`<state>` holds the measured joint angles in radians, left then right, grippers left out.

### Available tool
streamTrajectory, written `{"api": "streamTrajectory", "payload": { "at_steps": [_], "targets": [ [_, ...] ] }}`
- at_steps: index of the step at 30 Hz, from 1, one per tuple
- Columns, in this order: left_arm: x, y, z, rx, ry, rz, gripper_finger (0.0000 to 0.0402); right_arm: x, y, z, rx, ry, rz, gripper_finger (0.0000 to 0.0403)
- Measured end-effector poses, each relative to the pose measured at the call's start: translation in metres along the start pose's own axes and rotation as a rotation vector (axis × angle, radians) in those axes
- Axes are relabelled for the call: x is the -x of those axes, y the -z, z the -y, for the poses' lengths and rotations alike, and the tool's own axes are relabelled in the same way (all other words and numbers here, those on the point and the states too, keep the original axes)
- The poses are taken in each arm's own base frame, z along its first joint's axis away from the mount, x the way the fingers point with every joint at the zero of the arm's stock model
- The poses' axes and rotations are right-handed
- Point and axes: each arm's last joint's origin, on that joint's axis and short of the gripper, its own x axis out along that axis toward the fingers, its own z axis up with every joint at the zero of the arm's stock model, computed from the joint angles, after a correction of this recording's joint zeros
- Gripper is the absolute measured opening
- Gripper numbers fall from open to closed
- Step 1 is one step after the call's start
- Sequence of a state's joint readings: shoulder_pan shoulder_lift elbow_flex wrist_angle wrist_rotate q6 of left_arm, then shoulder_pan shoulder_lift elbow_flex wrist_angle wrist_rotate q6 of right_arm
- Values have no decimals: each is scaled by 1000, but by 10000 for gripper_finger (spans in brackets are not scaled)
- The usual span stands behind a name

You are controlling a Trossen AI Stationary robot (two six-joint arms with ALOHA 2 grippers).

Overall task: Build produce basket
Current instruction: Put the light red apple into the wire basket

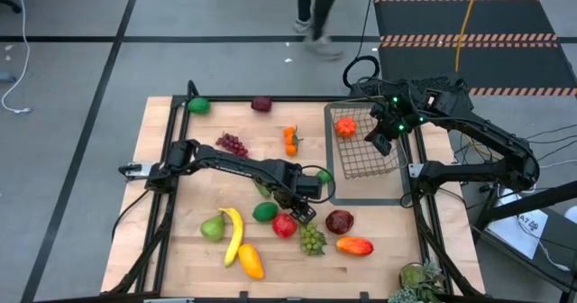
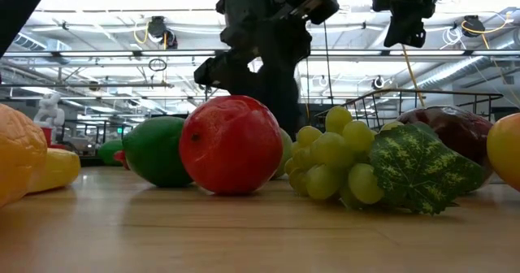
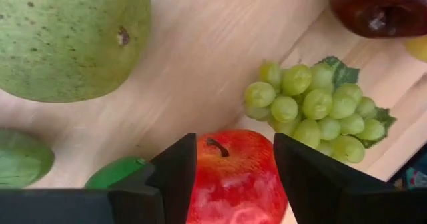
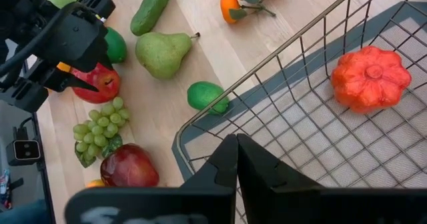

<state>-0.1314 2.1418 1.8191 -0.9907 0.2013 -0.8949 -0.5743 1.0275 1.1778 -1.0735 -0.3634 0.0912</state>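
- Left gripper (image 3: 233,177) sits half open, its fingers above the red apple (image 1: 285,224) at the desk's lower middle, not clamped yet.
- Apple looks light, hard, slick and round, so I'd squeeze across its widest part.
- Right gripper (image 4: 235,159) hangs shut above the basket (image 1: 365,145), upper right, holding nothing.

Orange pumpkin (image 4: 369,77) inside wire basket (image 4: 280,127); right tool (image 4: 236,144) shut above its rim. On counter (image 4: 200,57): lime (image 4: 207,96), pear (image 4: 162,53), cucumber (image 4: 151,7), green grapes (image 4: 99,127). Left tool (image 4: 83,84) above red apple (image 4: 100,83).
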Motion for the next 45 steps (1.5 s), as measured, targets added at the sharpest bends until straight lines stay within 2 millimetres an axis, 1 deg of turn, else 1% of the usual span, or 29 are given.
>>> {"api": "streamTrajectory", "payload": {
  "at_steps": [2, 7, 9, 12, 14, 16, 24, 28, 31, 40, 45],
  "targets": [
    [0, -1, -1, 2, 5, -5, 204, 0, 0, 0, 3, 0, 0, 0],
    [-17, -7, -6, 40, 6, -64, 227, 0, 0, 0, 7, -1, 0, 0],
    [-19, -9, -6, 50, 22, -75, 235, 0, 0, 0, 9, -1, 0, 0],
    [-26, -9, -8, 77, 1, -95, 240, 0, 0, 0, 10, -1, 0, 0],
    [-28, -7, -11, 102, -27, -118, 237, 0, 0, 0, 10, -1, -1, 0],
    [-26, -7, -9, 107, -12, -111, 228, 0, 0, 0, 10, -1, 0, 0],
    [-26, -8, -8, 91, 5, -108, 175, 0, -1, 0, 28, -1, 6, 0],
    [-26, -8, -8, 102, 14, -122, 159, 0, -1, 0, 28, -1, 6, 0],
    [-26, -8, -8, 113, 15, -123, 159, 0, -1, 0, 28, -1, 6, 0],
    [-26, -8, -8, 138, 17, -130, 188, 0, -1, 0, 54, -1, 6, 0],
    [-26, -6, -6, 151, 18, -134, 193, 0, -1, 0, 60, -1, 6, 0]
  ]
}}
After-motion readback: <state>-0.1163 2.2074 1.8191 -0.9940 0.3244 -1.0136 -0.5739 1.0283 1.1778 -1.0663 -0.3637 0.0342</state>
